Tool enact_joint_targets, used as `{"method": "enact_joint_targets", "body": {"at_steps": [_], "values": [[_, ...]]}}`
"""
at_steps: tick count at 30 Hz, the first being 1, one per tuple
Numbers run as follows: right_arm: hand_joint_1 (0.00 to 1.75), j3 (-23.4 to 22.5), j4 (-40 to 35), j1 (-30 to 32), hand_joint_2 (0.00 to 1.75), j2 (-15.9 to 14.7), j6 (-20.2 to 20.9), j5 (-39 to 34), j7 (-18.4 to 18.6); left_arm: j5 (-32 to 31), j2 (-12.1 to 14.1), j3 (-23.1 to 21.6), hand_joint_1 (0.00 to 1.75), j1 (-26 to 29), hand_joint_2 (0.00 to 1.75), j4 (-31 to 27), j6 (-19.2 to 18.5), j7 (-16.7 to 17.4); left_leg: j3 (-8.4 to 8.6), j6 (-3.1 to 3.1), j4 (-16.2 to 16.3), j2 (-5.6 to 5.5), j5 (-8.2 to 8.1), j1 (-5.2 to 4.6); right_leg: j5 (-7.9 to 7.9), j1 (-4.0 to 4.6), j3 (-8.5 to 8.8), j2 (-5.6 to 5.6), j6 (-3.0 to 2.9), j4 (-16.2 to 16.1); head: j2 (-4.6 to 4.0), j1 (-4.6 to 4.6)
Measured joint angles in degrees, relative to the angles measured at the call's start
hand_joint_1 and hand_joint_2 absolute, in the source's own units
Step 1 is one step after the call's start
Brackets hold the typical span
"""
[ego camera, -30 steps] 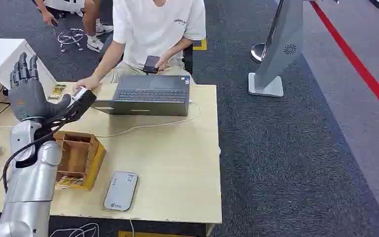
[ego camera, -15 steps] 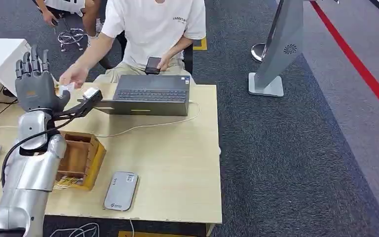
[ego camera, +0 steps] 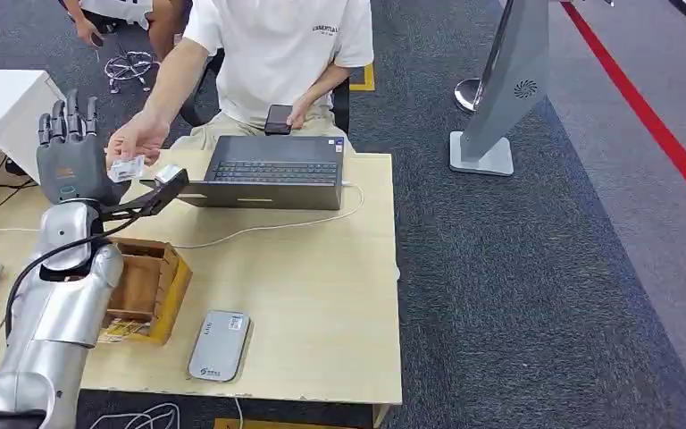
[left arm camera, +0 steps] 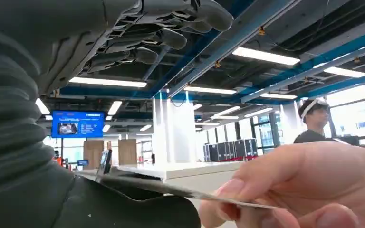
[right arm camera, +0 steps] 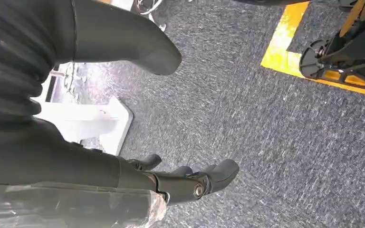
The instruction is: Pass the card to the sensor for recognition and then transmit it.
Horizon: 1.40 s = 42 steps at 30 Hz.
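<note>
Left hand [ego camera: 70, 161] raised, fingers spread, behind the wooden box [ego camera: 146, 288]. Person's hand [ego camera: 136, 141] pinches the card [ego camera: 126, 169] just beside it, above the box.

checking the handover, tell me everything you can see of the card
The card is small, thin, pale and rectangular, printing too small to read. The person's hand pinches one end beside the raised left hand. In the left wrist view it lies nearly edge-on, its other end against the grey thumb; whether the robot grips it is unclear.
</note>
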Motion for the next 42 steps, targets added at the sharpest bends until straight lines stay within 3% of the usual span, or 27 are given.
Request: {"method": "enact_joint_targets", "body": {"at_steps": [10, 11, 18, 37, 42], "values": [[0.0, 0.0, 0.02, 0.0, 1.75, 0.0, -0.09, 0.0, 0.0, 0.0, 0.09, -0.07, 0.0, -0.01, 1.75, 0.02, 0.0, 0.0, 0.0, 0.0, 0.0, 0.0, 0.0, 0.0, 0.0, 0.0, 0.0, 0.0, 0.0, 0.0, 0.0, 0.0], [0.0, 0.0, 0.02, 0.0, 1.75, 0.0, -0.09, 0.0, 0.0, 0.0, 0.09, -0.07, 1.75, -0.01, 1.75, 0.02, 0.0, 0.0, -0.01, 0.0, 0.0, 0.0, 0.0, 0.0, 0.0, 0.0, 0.0, -0.01, 0.0, 0.0, 0.0, 0.0], [0.0, 0.28, 0.02, -0.03, 1.75, 0.0, -0.07, 0.33, 0.0, 2.08, -0.09, -0.42, 1.75, 0.02, 1.75, 0.5, -0.96, -1.68, -0.01, 0.0, 0.0, -0.01, 0.0, 0.0, 0.0, 0.0, 0.0, -0.01, 0.0, 0.0, 0.0, 0.0], [0.0, 0.87, 0.02, -0.02, 1.75, 0.0, 0.04, 0.37, 0.0, 3.15, -0.59, -0.92, 1.75, 0.01, 1.75, 1.07, -1.01, -1.83, 0.0, 0.0, 0.0, -0.01, 0.0, 0.0, 0.0, 0.0, 0.0, -0.01, 0.0, 0.0, 0.0, 0.0], [0.0, 0.88, 0.02, -0.01, 1.75, 0.0, -0.09, 0.46, 0.0, 2.93, -0.78, -0.94, 1.75, 0.2, 1.75, 1.05, 1.05, -1.84, -0.01, 0.0, 0.0, -0.01, 0.0, 0.0, 0.0, 0.0, 0.0, -0.01, 0.0, 0.0, 0.0, 0.0]]}}
